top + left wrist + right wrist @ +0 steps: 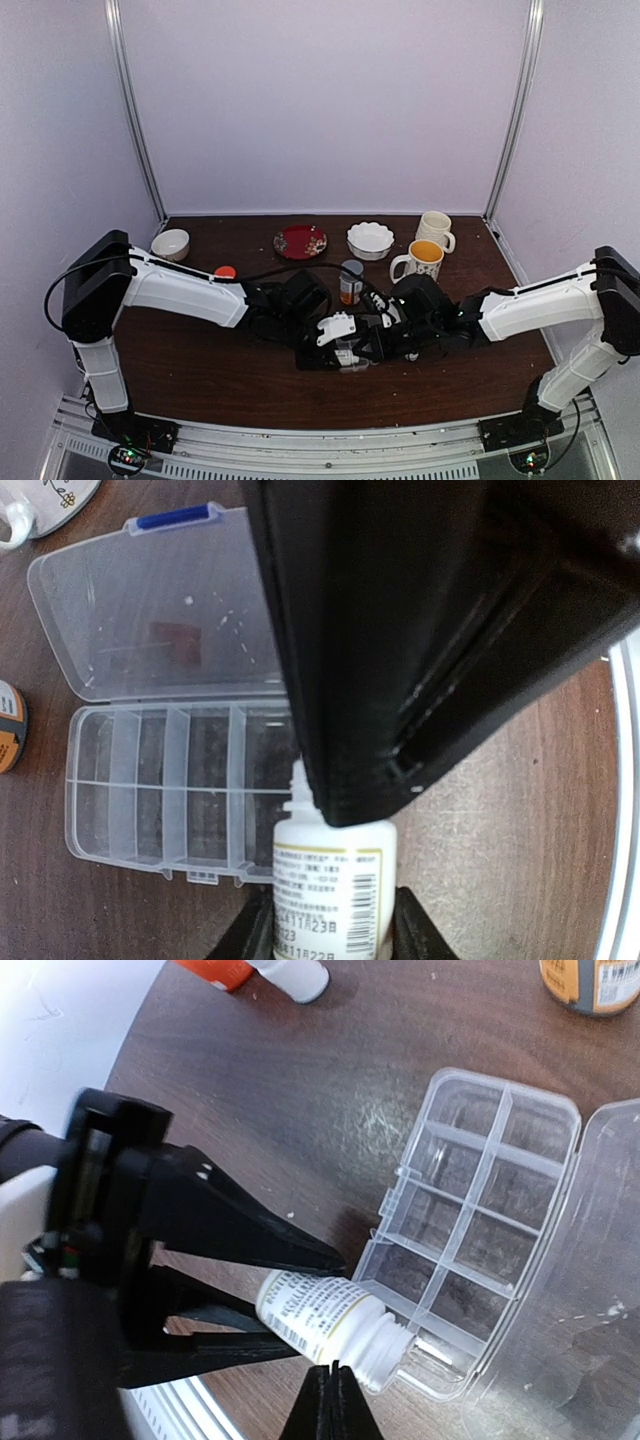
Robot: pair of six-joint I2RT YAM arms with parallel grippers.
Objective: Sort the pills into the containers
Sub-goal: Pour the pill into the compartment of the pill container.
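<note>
The left gripper clamps a small white bottle by its labelled body, tilting it on its side with the uncapped neck at the near edge of the clear organizer box, in the middle of the dark wooden table. The right gripper, its 2 fingers pressed together and holding nothing, points its tips at the bottle's shoulder, just beside the neck. The box lies flat with its hinged lid folded open, and its square compartments face up. A tiny white speck sits on the lid; whether it is a pill cannot be told. An orange pill bottle stands near the box.
</note>
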